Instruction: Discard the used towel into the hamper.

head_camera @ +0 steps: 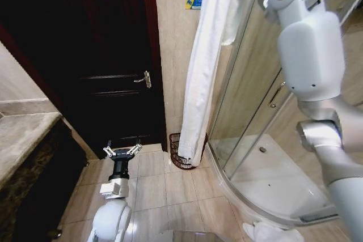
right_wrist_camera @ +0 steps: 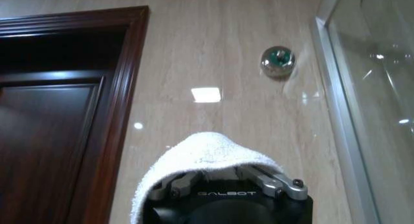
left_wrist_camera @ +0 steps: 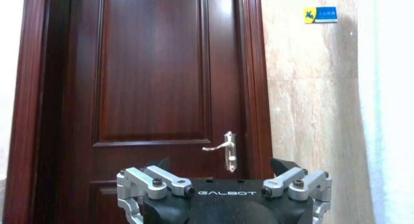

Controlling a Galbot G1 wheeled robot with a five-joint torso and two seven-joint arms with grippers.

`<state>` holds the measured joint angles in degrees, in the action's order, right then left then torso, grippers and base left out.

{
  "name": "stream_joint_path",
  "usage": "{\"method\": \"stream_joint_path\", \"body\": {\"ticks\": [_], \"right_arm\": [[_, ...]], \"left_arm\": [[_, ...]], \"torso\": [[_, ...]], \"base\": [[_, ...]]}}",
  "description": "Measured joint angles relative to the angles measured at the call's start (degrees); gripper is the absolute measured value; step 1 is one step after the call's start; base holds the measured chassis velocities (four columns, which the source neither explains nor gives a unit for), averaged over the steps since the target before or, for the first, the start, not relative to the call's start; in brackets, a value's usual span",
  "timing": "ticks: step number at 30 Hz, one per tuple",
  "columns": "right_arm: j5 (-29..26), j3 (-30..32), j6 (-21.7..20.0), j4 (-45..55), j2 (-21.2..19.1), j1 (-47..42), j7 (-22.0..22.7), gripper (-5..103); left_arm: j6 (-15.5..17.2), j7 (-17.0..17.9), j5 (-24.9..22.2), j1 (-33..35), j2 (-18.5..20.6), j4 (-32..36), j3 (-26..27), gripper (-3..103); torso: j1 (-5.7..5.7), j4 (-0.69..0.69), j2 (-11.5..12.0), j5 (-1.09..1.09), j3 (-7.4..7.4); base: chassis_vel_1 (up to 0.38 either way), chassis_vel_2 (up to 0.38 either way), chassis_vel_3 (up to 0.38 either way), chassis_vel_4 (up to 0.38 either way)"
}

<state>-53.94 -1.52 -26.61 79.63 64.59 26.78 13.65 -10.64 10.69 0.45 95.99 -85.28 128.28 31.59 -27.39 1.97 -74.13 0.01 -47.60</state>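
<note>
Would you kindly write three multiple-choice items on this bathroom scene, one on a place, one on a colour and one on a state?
1. Where does the hamper stand?
A. On the stone counter
B. On the floor at the foot of the wall, between the door and the shower
C. Inside the shower

2. What colour is the towel?
A. White
B. Blue
C. Red

3. How is the left gripper?
A. Shut on the towel
B. Shut on the door handle
C. Open, holding nothing

Answers:
1. B: the head view shows it on the tiles below the hanging towel, beside the door and the shower glass.
2. A: it hangs pale white in the head view, and drapes white over the right gripper.
3. C: its fingers stand spread apart with nothing between them.
</note>
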Motion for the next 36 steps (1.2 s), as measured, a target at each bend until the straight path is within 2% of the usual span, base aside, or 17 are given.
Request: {"method": "stream_joint_path", "body": {"ticks": [10, 16, 21, 25, 28, 32, 36], "right_arm": [[0.6, -1.1, 0.3, -6.8, 3.1, 7.3, -1.3, 7], [1.4, -1.1, 1.0, -9.8, 4.5, 8.7, -1.3, 7], [3.6, -0.9, 2.1, -14.9, 6.4, 11.2, -2.0, 7], [7.0, -0.2, 3.3, -23.4, 9.2, 17.0, -4.8, 7], [7.8, -0.2, 3.2, -25.5, 9.9, 18.6, -5.7, 7], [7.9, -0.7, 3.0, -25.7, 10.0, 17.8, -5.9, 7], [8.7, -1.5, 3.3, -22.6, 8.1, 12.5, -6.0, 7]], "left_arm": [[-0.3, 0.0, 0.3, 0.0, -0.2, -0.1, -0.5, 100], [-1.0, 0.0, 0.1, 0.5, -0.1, -0.1, 0.1, 100], [-1.0, -0.1, 0.1, 0.4, 0.2, -0.1, 0.0, 100], [-0.5, -0.1, -0.3, 0.1, 0.3, 0.6, -0.1, 100], [-0.6, -0.1, -0.8, 0.1, 0.4, 0.6, 0.3, 100], [-1.0, -0.2, -0.9, 0.1, 0.6, 0.3, 0.5, 100], [-1.2, -0.2, -0.8, 0.7, 0.3, 1.1, 0.1, 100]], "torso": [[0.00, 0.00, 0.0, -0.03, 0.00], [-0.02, 0.01, 0.0, -0.02, 0.00], [-0.03, 0.01, 0.0, 0.00, -0.02], [0.02, 0.01, 0.0, -0.02, 0.02], [0.02, 0.00, 0.0, -0.02, 0.02], [0.02, 0.00, 0.0, -0.03, 0.02], [0.00, 0.02, 0.0, -0.01, 0.00]], "base": [[-0.066, 0.060, 0.063, -0.062], [-0.047, 0.067, 0.055, -0.053], [-0.007, 0.012, 0.003, -0.003], [0.000, 0.000, 0.000, 0.000], [0.000, 0.000, 0.000, 0.000], [0.000, 0.000, 0.000, 0.000], [0.000, 0.000, 0.000, 0.000]]}}
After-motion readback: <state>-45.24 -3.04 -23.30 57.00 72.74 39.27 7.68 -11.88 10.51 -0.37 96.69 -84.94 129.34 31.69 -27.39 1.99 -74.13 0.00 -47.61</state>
